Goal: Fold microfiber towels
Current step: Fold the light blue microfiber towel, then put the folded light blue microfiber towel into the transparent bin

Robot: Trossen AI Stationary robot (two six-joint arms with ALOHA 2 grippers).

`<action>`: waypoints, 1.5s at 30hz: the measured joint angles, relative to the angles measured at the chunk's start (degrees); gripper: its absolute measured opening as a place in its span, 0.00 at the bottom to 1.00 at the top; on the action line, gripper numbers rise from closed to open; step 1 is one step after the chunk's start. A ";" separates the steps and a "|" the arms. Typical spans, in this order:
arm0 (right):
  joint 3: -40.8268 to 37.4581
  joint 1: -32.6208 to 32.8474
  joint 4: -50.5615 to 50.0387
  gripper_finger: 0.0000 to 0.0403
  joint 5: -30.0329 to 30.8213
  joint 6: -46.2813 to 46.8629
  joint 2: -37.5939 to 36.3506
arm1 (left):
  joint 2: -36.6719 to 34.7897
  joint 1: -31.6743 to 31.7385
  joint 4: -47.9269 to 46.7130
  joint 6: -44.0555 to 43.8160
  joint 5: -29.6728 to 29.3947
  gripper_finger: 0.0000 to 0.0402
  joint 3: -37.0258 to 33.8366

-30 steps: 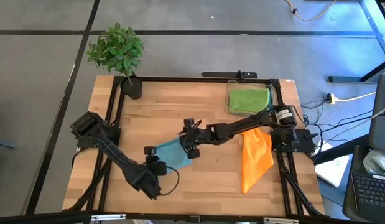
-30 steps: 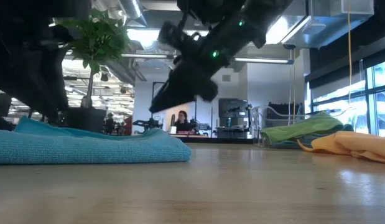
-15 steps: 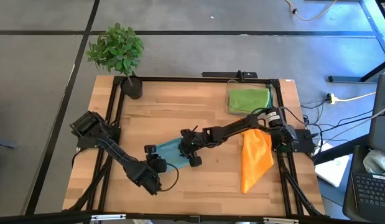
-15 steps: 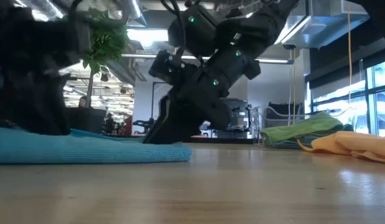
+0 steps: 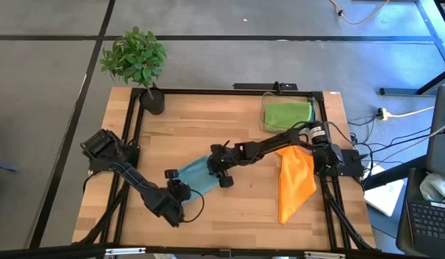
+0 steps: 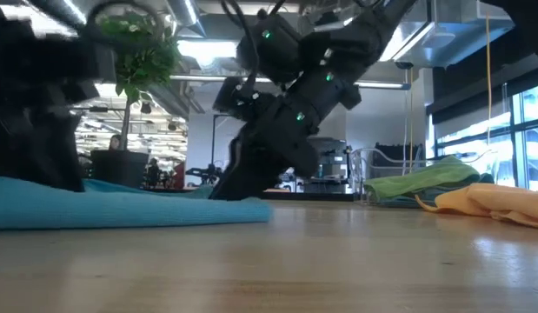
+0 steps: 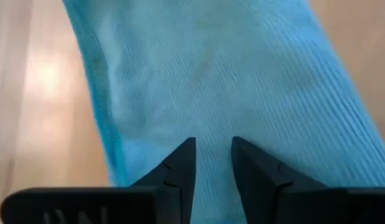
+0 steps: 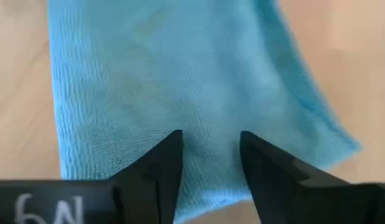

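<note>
A potted plant stands at the table's far left corner. The left gripper sits at the near-left end of the light blue towel, its fingers a little apart over the cloth; whether they pinch it cannot be told. The towel lies flat near the table's middle. The right gripper presses at the towel's right end, its fingers spread apart above the fabric. Farther right, an orange towel lies crumpled, and a lime green towel rests in the clear bin at the far right corner.
</note>
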 joint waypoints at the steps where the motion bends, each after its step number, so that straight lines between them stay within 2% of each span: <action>1: -0.09 0.15 -0.37 0.41 0.33 -0.66 -0.96 | -0.03 -0.07 -2.01 0.04 0.18 0.24 1.33; 6: 0.22 2.15 -0.55 0.48 -1.19 -0.42 -7.08 | -0.12 -0.58 -9.50 -0.37 1.14 0.24 5.89; 11: 0.15 8.39 0.65 0.55 -2.89 0.23 -6.69 | -0.12 -2.14 -13.23 -3.74 2.07 0.24 8.19; 13: 0.18 11.49 2.72 0.56 1.60 -1.40 -4.74 | -0.12 -3.23 -15.32 -5.55 2.05 0.24 9.17; 17: 1.03 15.78 5.32 0.57 16.13 -5.37 -1.76 | -0.12 -5.78 -21.93 -10.97 1.97 0.24 11.61; 20: 5.01 15.56 2.65 0.55 18.44 -3.85 -0.43 | -0.15 -7.55 -24.64 -13.98 1.57 0.24 13.58; 24: 11.51 14.75 -7.12 0.53 19.12 -2.15 2.99 | -0.17 -9.25 -25.81 -16.18 1.00 0.24 14.97; 29: 16.51 16.58 -9.33 0.51 19.14 -3.45 7.07 | -0.17 -10.87 -25.85 -19.07 -0.73 0.24 15.06; 32: 18.04 17.94 -12.09 0.51 22.94 -5.21 9.06 | -0.17 -11.73 -25.83 -19.99 -1.35 0.24 15.06; 37: 19.98 17.86 -11.82 0.53 25.87 -5.20 10.87 | -0.17 -12.56 -25.83 -21.10 -2.12 0.24 15.06; 42: 20.15 16.25 -13.22 0.54 22.27 -3.21 11.44 | -0.17 -12.55 -25.43 -21.35 -2.64 0.24 15.06; 45: 20.17 16.00 -13.87 0.54 22.91 -2.78 11.51 | -0.19 -12.53 -25.78 -21.26 -2.72 0.24 15.06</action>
